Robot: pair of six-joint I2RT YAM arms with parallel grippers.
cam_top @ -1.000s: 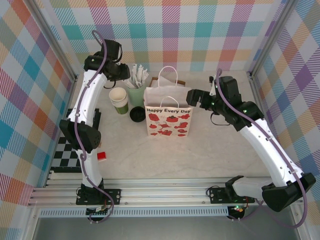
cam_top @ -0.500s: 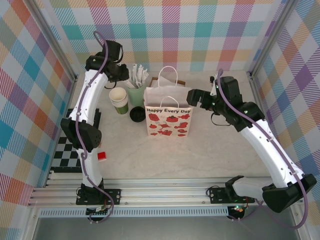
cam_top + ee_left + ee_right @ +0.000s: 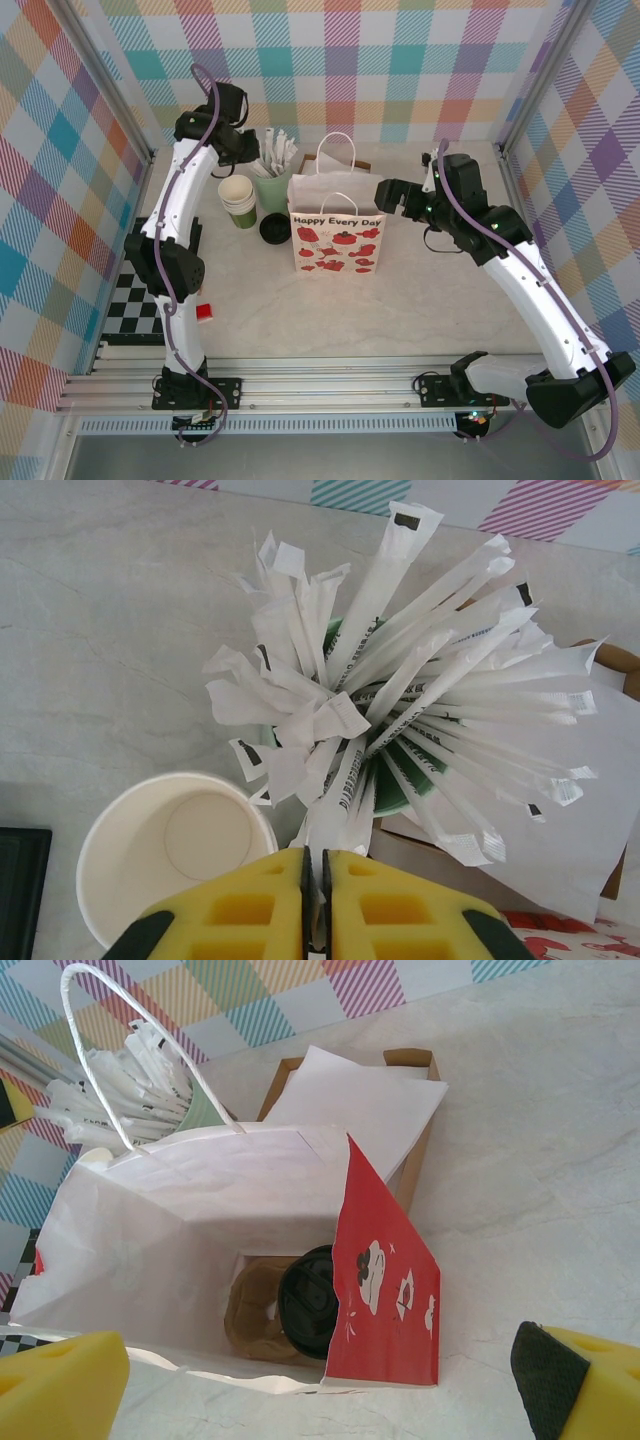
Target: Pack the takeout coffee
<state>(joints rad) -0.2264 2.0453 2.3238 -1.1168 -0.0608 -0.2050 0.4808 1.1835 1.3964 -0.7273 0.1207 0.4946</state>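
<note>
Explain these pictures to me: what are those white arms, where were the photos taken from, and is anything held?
These are two robot arms, left and right, bolted to a table. One picture looks down from above; the others come from a camera on each wrist. On the table are a printed paper bag, a stack of cream cups, a green cup of wrapped straws and a loose black lid. The left gripper pinches one straw. The right gripper hovers open by the bag's mouth; the lidded takeout coffee sits inside.
</note>
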